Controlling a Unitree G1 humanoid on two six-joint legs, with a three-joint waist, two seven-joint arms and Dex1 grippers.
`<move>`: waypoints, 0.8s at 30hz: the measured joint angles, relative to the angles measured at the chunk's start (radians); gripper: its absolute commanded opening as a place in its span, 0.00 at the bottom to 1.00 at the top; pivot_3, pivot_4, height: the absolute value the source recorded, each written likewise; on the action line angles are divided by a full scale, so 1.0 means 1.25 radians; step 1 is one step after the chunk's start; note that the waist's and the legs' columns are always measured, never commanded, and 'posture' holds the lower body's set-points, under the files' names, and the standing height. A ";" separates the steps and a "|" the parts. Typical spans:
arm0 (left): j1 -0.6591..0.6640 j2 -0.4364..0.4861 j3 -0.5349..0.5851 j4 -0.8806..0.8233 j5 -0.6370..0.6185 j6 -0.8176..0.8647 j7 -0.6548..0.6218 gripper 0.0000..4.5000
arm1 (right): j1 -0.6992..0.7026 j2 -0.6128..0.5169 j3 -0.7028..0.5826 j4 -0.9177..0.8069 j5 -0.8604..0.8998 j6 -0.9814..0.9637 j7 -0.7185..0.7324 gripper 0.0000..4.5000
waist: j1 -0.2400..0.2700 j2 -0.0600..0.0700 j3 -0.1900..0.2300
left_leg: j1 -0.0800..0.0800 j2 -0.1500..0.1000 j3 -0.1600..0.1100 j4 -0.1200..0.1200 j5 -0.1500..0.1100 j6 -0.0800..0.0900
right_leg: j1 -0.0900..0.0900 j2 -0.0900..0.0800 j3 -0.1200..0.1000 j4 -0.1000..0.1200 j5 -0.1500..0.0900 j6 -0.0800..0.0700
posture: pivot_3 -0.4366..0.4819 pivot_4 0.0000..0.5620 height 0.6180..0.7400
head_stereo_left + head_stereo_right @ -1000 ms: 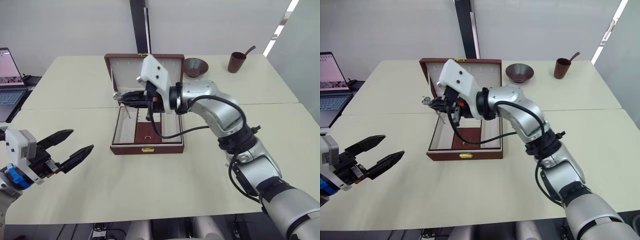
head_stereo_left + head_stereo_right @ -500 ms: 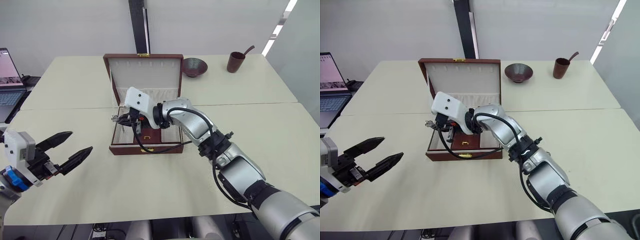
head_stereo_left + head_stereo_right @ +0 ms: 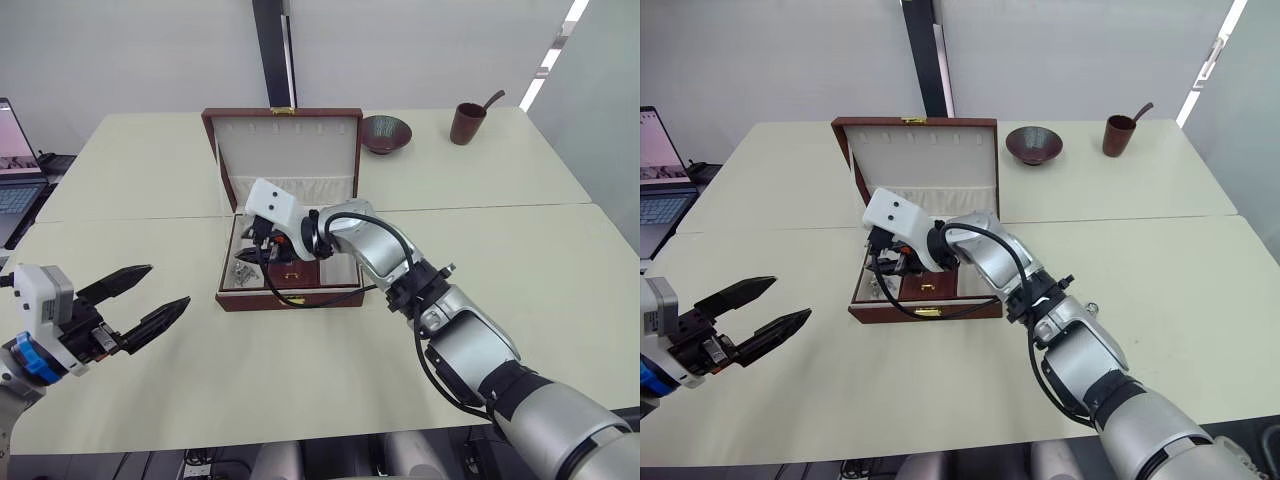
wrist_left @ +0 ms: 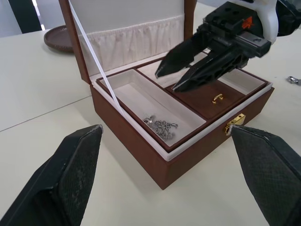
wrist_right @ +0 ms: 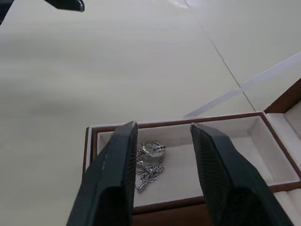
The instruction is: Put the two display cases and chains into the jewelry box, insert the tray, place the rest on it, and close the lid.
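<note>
a dark bowl (image 3: pixel 386 133) and a brown cup (image 3: pixel 465 123) sat on the cream table (image 3: pixel 520 260); a laptop (image 3: pixel 12 180) stood beside it.

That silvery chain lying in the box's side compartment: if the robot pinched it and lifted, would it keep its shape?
Probably not. The chain lies in a loose clump, so it would likely dangle limp. Its links look thin, so probably light, and it may slip from the open right gripper.

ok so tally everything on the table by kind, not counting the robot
jewelry box: 1
tray set in the box: 1
silvery jewelry pile in the tray's side compartment: 1
bowl: 1
brown cup with a utensil in it: 1
laptop on the robot's left: 1
silvery jewelry piece on the table to the right of the box: 1
total: 7
</note>
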 measured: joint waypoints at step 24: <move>-0.076 0.044 -0.029 0.143 0.056 -0.044 -0.074 1.00 | 0.488 -0.552 -0.354 -0.564 0.100 0.004 0.037 0.90 | 0.015 -0.001 0.001 | -0.001 -0.002 0.000 0.000 0.000 0.000 | 0.001 0.001 0.000 -0.001 -0.001 -0.001 | 0.48 0.27 1.00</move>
